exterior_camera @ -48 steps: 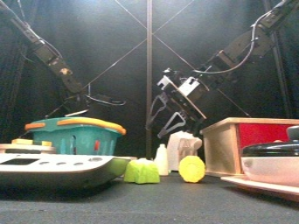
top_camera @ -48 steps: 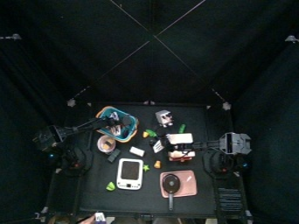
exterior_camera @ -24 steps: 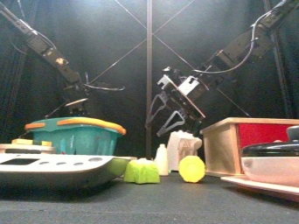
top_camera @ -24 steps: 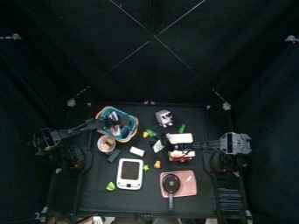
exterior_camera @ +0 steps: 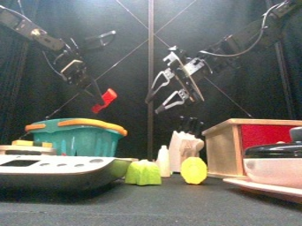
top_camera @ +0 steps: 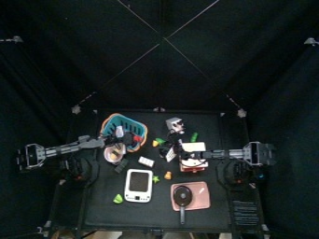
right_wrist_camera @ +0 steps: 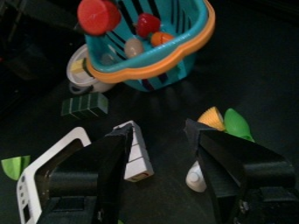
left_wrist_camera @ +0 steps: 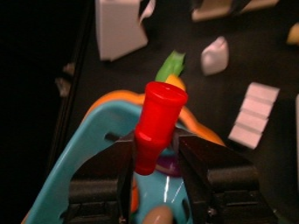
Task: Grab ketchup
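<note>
No legible text anywhere.

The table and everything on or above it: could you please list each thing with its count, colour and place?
Ketchup bottle: one, red, held in the air above the basket by the left hand.
Basket: one, teal with orange rim, table's left in the front view.
Scale: one, white, near the front edge.
Box: one, wooden with red inside, right.
Pan: one, dark, on a pink tray, front right.
Lemon: one, yellow, front centre.
Green toy: one, beside the lemon.
Left hand: one, black, closed on the ketchup bottle.
Right hand: one, black, open, holding nothing, above the table's middle.
</note>
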